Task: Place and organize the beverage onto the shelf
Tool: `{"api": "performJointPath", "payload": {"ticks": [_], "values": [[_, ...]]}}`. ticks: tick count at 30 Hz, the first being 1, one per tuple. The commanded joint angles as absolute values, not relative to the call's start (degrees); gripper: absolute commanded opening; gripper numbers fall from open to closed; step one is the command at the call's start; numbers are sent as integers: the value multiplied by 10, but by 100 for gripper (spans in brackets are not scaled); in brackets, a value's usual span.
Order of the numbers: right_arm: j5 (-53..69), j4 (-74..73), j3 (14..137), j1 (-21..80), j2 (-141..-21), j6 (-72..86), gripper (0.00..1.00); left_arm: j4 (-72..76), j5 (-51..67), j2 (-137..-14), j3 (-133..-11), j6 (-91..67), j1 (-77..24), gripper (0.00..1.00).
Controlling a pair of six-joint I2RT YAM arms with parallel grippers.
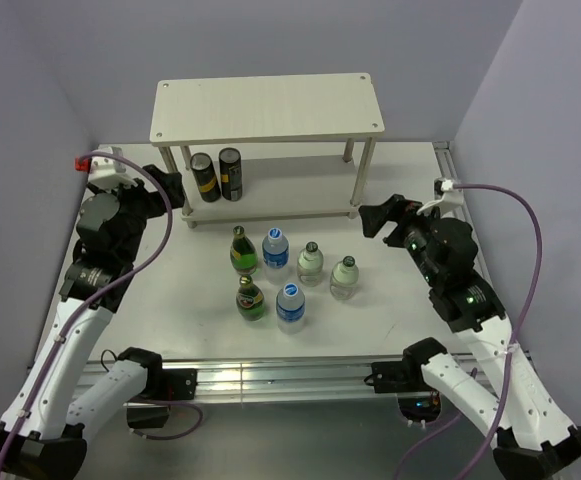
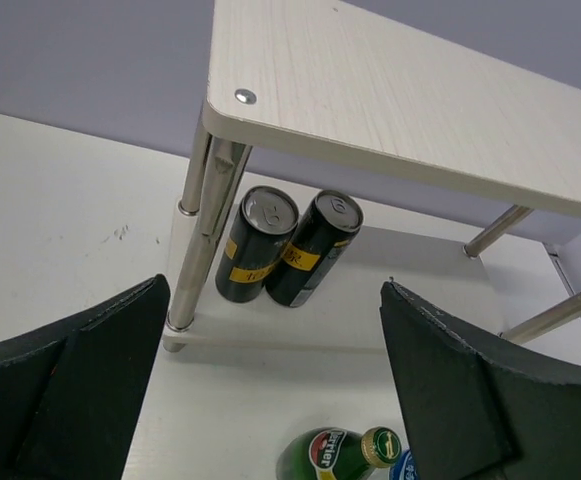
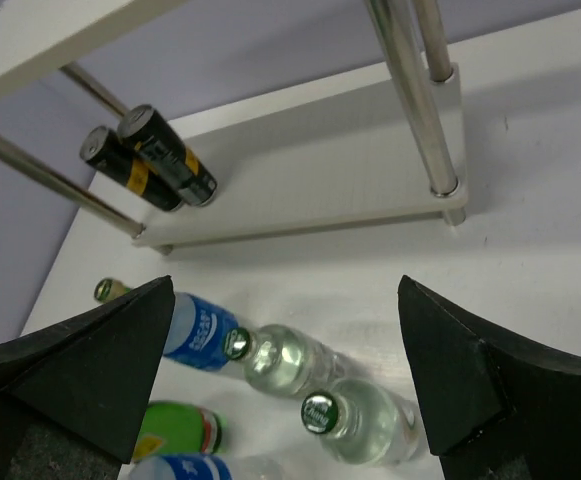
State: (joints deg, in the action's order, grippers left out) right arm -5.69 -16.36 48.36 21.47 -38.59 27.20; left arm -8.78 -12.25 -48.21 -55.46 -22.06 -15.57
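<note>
The shelf (image 1: 266,108) stands at the back of the table, two pale boards on silver legs. Two black cans (image 1: 218,175) with yellow bands stand on its lower board at the left, also in the left wrist view (image 2: 285,245) and the right wrist view (image 3: 150,158). In front stand two green bottles (image 1: 243,251), two blue-labelled bottles (image 1: 275,248) and two clear bottles (image 1: 310,262). My left gripper (image 1: 173,186) is open and empty, left of the shelf's front-left leg (image 2: 195,250). My right gripper (image 1: 372,217) is open and empty, right of the shelf, above the clear bottles (image 3: 355,420).
Purple walls close in the table at the back and both sides. A purple cable runs along each arm. An aluminium rail (image 1: 270,378) lines the near edge.
</note>
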Motion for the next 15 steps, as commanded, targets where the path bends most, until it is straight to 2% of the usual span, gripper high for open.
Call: {"api": "performJointPath", "payload": {"ticks": [1, 9, 15], "values": [[-34, -216, 474, 232, -339, 261, 100, -69, -149, -469, -553, -211, -155, 93], [-74, -342, 398, 269, -293, 414, 100, -70, -160, -476, -555, -208, -153, 91], [-129, -339, 304, 327, -291, 491, 100, -69, -163, -469, -552, -208, -154, 90]]}}
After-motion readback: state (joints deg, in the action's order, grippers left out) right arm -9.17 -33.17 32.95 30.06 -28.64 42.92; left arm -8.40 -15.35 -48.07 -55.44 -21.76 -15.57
